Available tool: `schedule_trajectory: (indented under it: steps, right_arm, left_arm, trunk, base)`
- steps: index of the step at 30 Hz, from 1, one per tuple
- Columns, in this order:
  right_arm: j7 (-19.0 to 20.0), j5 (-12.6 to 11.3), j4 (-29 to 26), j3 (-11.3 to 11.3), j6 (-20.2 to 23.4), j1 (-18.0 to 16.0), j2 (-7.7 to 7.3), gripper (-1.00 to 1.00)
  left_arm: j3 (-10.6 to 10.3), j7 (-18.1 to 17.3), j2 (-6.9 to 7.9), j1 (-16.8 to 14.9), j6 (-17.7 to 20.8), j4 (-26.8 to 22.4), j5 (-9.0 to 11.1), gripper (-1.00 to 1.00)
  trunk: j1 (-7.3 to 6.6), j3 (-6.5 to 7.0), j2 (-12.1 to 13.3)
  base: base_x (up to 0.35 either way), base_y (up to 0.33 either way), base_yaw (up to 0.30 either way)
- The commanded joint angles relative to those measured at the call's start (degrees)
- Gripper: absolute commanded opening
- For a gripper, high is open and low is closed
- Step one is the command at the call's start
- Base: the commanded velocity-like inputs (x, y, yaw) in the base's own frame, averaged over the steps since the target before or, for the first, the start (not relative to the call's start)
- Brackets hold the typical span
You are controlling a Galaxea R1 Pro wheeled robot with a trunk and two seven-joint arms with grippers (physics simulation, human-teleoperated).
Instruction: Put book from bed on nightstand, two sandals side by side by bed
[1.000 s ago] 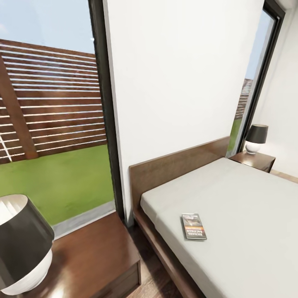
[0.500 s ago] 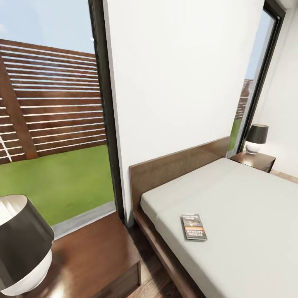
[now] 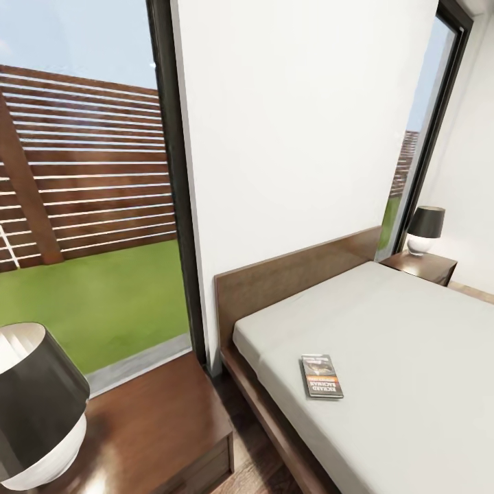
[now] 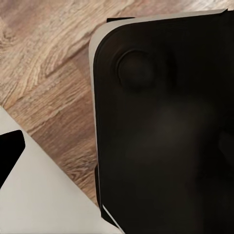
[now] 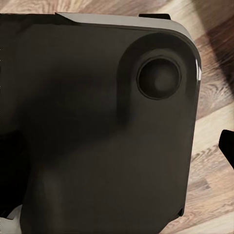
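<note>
Book (image 3: 321, 376) flat on bed (image 3: 412, 329) in head view; wrist views' tool state untellable.

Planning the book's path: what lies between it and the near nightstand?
In the head view, between the book and the near nightstand: bare mattress, the bed frame's side rail, then a strip of floor.

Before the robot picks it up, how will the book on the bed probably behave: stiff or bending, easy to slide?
The book looks thin and small, so it is probably light and may flex a little. It lies flat on the smooth mattress of the bed, so a push would likely slide it, and its low edges may be hard to pinch.
</note>
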Motion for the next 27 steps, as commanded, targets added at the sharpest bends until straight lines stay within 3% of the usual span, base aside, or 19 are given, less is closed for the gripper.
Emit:
schedule_trajectory:
  steps: [1,27]
  right_arm:
    - [0.0,0.0,0.0,-0.1,-0.2,0.0,0.01,1.00]
    - [-0.2,0.1,0.0,-0.1,-0.1,0.0,-0.57,1.00]
  left_arm:
    - [-0.1,0.0,0.01,0.0,-0.1,-0.1,-0.1,1.00]
    - [0.4,0.0,0.20,0.1,-6.5,0.0,0.9,1.00]
  trunk:
    - [0.00,-0.05,0.0]
    - [0.00,-0.05,0.0]
  base:
    - [0.000,0.000,0.000]
    - [0.000,0.000,0.000]
